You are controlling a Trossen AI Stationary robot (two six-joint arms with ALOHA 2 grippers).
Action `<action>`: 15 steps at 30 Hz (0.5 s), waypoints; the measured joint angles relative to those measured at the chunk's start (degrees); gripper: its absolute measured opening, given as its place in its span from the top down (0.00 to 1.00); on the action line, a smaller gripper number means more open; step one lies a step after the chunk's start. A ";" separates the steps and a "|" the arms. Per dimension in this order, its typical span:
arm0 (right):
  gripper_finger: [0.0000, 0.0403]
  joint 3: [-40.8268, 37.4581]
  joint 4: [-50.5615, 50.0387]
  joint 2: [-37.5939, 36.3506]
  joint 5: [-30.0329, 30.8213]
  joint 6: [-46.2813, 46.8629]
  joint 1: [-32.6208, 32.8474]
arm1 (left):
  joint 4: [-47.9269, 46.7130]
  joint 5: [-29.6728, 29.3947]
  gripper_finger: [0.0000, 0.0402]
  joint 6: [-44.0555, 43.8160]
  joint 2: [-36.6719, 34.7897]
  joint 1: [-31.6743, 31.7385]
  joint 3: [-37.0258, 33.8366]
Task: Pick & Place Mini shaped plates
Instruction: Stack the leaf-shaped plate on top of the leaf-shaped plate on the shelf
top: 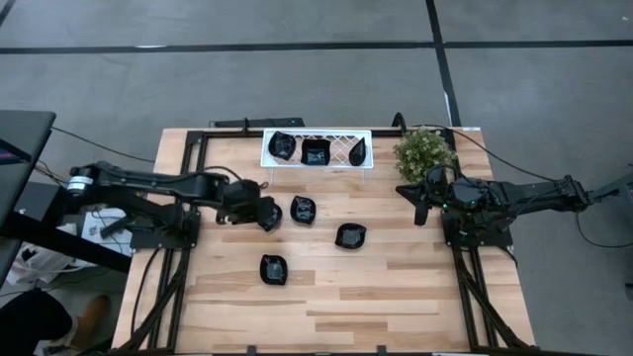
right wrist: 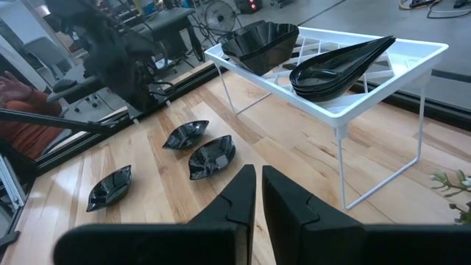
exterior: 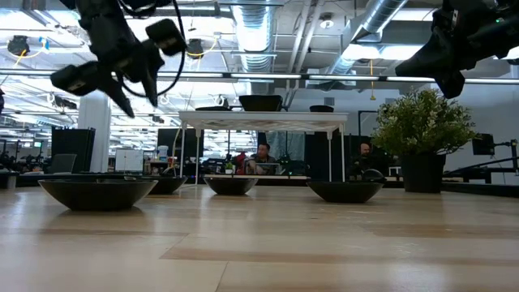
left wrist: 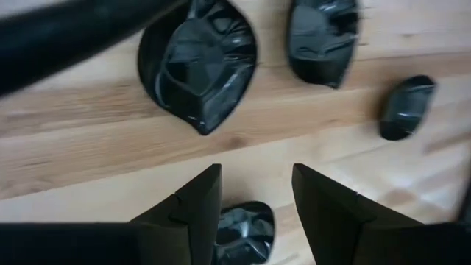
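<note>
Several glossy black mini shaped plates lie on the wooden table: one (top: 303, 210) beside my left gripper, one (top: 350, 235) at mid-table, one (top: 274, 269) nearer the front. A fourth (left wrist: 246, 232) shows below my left gripper's fingers in the left wrist view. Three more sit in the white lattice tray (top: 368, 135): two squarish (top: 282, 145) (top: 315, 151) and one leaf-shaped (top: 359, 150). My left gripper (left wrist: 255, 173) (top: 265, 214) hangs open above the table, pointing steeply down, touching nothing. My right gripper (right wrist: 259, 173) (top: 423, 205) waits shut beside the plant.
A green potted plant (top: 425, 153) stands at the far right corner, just behind my right gripper. The tray stands on thin wire legs (right wrist: 342, 165) at the table's far edge. Bare wood (top: 376, 297) stretches along the front. People sit in the room behind (exterior: 261, 158).
</note>
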 joint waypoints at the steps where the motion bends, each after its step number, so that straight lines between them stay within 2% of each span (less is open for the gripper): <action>1: 0.95 0.00 0.00 -0.02 0.00 0.00 0.00 | 0.00 0.00 0.58 -0.36 1.04 -0.19 0.00; 7: 0.95 0.02 0.00 0.00 0.00 0.00 0.00 | 0.00 -0.33 0.58 -1.71 6.77 -0.61 0.00; 15: 0.95 0.02 0.00 -0.02 0.00 0.00 0.00 | -0.13 -5.66 0.58 -1.69 13.03 2.64 0.00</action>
